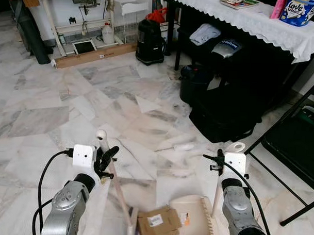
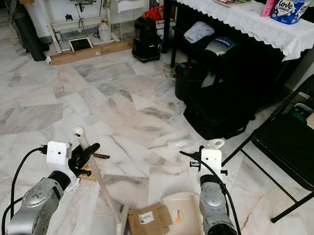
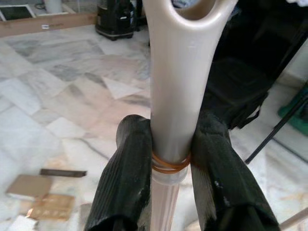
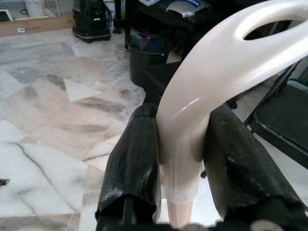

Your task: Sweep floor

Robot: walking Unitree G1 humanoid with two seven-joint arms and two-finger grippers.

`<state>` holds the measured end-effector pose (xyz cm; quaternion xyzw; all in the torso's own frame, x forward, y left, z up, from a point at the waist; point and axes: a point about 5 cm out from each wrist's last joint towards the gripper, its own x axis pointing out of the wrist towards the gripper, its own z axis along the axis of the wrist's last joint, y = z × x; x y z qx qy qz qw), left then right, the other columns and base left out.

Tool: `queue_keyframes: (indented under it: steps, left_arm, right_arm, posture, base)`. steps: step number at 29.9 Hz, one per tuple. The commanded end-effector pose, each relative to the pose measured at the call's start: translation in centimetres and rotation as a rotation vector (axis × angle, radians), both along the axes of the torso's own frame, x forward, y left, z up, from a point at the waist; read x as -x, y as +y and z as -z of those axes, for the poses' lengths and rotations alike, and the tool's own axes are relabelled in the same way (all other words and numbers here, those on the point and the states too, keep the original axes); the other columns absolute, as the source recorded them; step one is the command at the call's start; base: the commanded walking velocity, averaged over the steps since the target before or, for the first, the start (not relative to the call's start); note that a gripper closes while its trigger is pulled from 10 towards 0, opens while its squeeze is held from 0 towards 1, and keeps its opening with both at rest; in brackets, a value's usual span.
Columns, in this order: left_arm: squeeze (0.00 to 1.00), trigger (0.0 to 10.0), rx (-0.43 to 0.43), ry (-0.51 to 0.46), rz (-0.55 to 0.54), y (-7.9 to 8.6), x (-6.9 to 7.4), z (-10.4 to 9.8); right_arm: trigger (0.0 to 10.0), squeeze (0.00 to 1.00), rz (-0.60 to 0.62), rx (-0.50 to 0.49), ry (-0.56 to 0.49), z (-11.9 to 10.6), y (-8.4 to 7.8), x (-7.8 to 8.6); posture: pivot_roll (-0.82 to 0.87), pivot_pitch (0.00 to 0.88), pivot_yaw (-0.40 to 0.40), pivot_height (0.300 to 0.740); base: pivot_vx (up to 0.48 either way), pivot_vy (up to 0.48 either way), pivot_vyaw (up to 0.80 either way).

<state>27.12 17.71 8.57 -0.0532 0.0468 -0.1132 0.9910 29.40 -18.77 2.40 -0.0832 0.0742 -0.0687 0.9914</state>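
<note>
On the marbled tile floor (image 1: 54, 109) just before the robot, a flattened brown cardboard piece (image 1: 158, 223) lies against the front lip of a cream plastic dustpan (image 1: 192, 216). The left gripper (image 3: 168, 163) is clamped on the cream broom handle (image 1: 103, 144) just below its looped end, fingers (image 3: 127, 178) pressed on both sides. The right gripper (image 4: 180, 159) is closed around the dustpan's upright cream handle (image 1: 233, 151). The collecting step seems to be in hand; next, the broom should push the cardboard into the steadied pan.
</note>
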Motion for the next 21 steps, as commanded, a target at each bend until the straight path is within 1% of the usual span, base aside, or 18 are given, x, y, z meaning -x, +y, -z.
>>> queue_keyframes:
  steps: [1,2,5,6,7,9,11,12,15,18,21]
  left_arm:
    - [0.00,10.0,0.048,-0.029,0.011,-0.1,-0.5,-1.1]
    - [0.00,10.0,0.074,-0.032,0.012,-0.3,-0.7,-1.3]
    - [0.00,10.0,0.109,-0.034,0.008,-0.4,-0.9,-1.6]
    - [0.00,10.0,0.152,-0.039,0.007,-0.7,-1.1,-2.0]
    - [0.00,10.0,0.167,-0.041,0.007,-0.8,-1.2,-2.1]
    - [0.00,10.0,0.229,-0.050,0.014,-1.2,-1.5,-2.7]
    - [0.00,10.0,0.259,-0.055,0.023,-1.5,-1.7,-3.0]
    - [0.00,10.0,0.292,-0.058,0.029,-1.7,-1.8,-3.4]
    - [0.00,10.0,0.327,-0.060,0.033,-1.9,-1.9,-3.7]
    - [0.00,10.0,0.338,-0.059,0.035,-1.9,-1.9,-3.9]
    - [0.00,10.0,0.351,-0.062,0.036,-2.0,-1.9,-4.3]
  right_arm:
    - [10.0,0.00,-0.026,-0.012,0.093,1.6,0.7,1.0]
    - [10.0,0.00,-0.030,-0.013,0.091,1.6,0.8,0.9]
    - [10.0,0.00,-0.033,-0.014,0.087,1.5,0.9,0.9]
    - [10.0,0.00,-0.034,-0.016,0.081,1.4,0.9,0.8]
    - [10.0,0.00,-0.035,-0.016,0.079,1.4,0.9,0.8]
    - [10.0,0.00,-0.032,-0.021,0.068,1.2,0.9,0.6]
    - [10.0,0.00,-0.031,-0.022,0.063,1.1,0.9,0.4]
    - [10.0,0.00,-0.028,-0.028,0.053,0.9,0.9,0.3]
    - [10.0,0.00,-0.023,-0.041,0.040,0.6,1.0,0.0]
    - [10.0,0.00,-0.023,-0.045,0.035,0.4,1.0,-0.1]
    - [10.0,0.00,-0.010,-0.077,0.013,0.0,1.0,-0.4]
  posture:
    - [0.10,0.047,0.000,0.740]
    - [0.10,0.047,0.000,0.740]
    - [0.10,0.042,0.000,0.740]
    - [0.10,0.042,0.000,0.740]
    - [0.10,0.042,0.000,0.740]
    - [0.10,0.040,0.001,0.740]
    - [0.10,0.041,0.001,0.740]
    - [0.10,0.041,0.001,0.740]
    - [0.10,0.041,0.001,0.740]
    - [0.10,0.041,0.001,0.740]
    - [0.11,0.044,-0.002,0.740]
  base:
    - [0.000,0.000,0.00]
    - [0.000,0.000,0.00]
    - [0.000,0.000,0.00]
    - [0.000,0.000,0.00]
    - [0.000,0.000,0.00]
    - [0.000,0.000,0.00]
    - [0.000,0.000,0.00]
    - [0.000,0.000,0.00]
    - [0.000,0.000,0.00]
    - [0.000,0.000,0.00]
    - [0.000,0.000,0.00]
